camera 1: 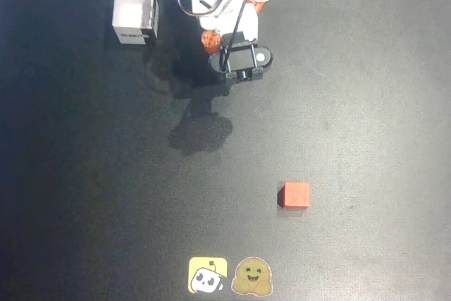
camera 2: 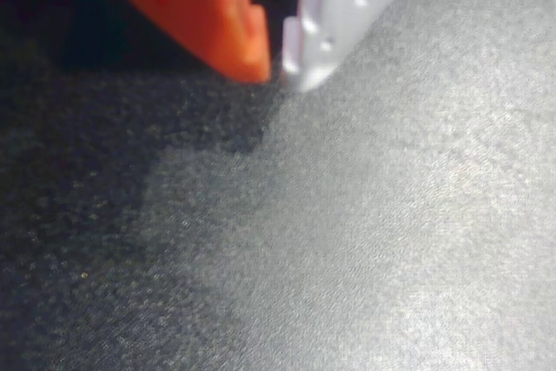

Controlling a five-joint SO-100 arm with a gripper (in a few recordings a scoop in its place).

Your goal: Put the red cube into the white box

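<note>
The red cube (camera 1: 294, 194) lies on the dark mat at lower right of centre in the overhead view, standing alone. The white box (camera 1: 134, 13) sits at the upper left with its opening up and a dark label on its near side. My arm (camera 1: 236, 29) is folded at the top centre, to the right of the box and far from the cube. In the wrist view my gripper (camera 2: 278, 71) is shut, its orange finger (camera 2: 208, 15) and white finger (camera 2: 339, 15) meeting at the tips with nothing between them, above bare mat.
A dark mat (camera 1: 366, 103) covers the whole table. Two stickers, one yellow (camera 1: 208, 275) and one brown (camera 1: 251, 276), lie flat at the bottom centre. The arm's shadow (camera 1: 201, 132) falls below it.
</note>
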